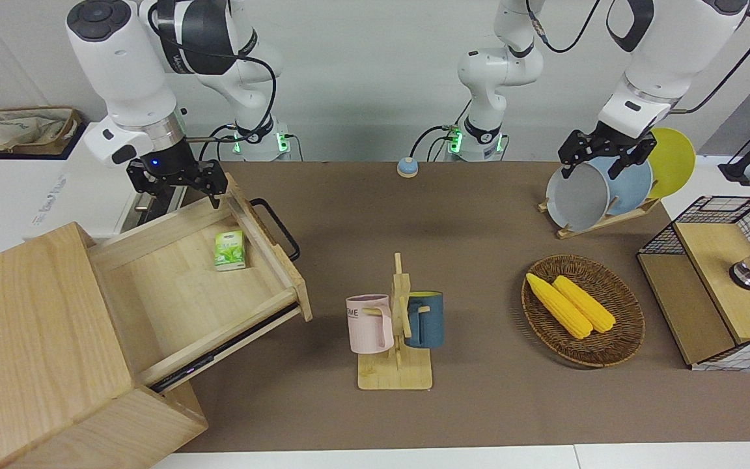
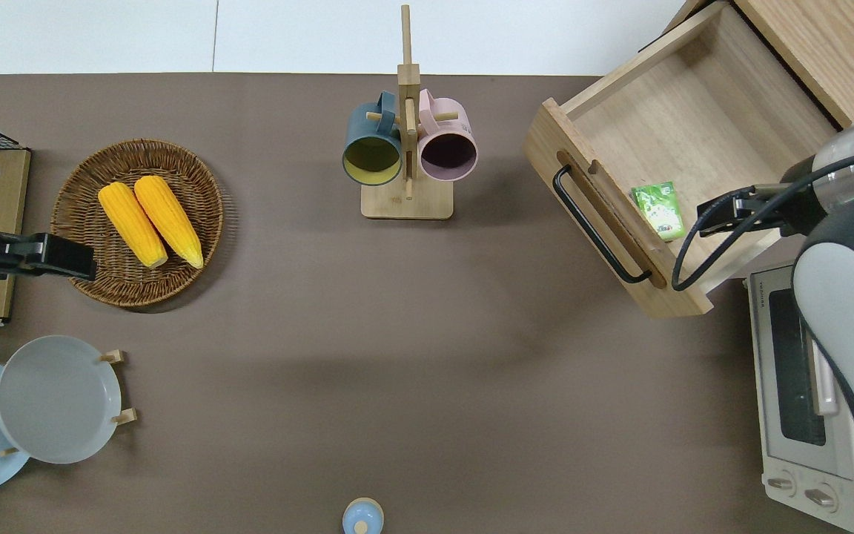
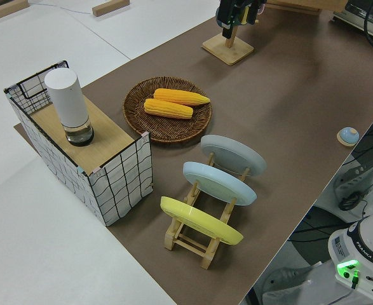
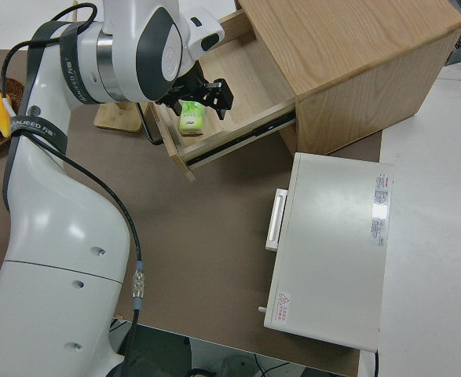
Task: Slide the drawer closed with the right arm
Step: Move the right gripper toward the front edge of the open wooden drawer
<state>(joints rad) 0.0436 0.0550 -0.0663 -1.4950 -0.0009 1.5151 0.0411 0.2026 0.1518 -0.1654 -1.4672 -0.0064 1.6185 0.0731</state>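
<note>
- The wide, shallow light-wood drawer with a black metal loop handle on its front stands pulled well out of the large pale wooden cabinet, at the right arm's end of the brown worktop.
- Inside it, close to the front panel, lies a small green carton — nothing else shows in the drawer.
- The right arm's black two-finger claw hangs over the drawer's near side wall, close to the corner by the front panel; its fingers are spread apart and hold nothing.
- The step in hand looks like the approach — the drawer is not yet pushed.
- Next, the claw likely has to get to the front panel or handle and press it squarely toward the cabinet, along the runners.
- A white toaster oven sits just beside the drawer, nearer to the robots.
- The left arm is parked; its claw seems open and empty.
</note>
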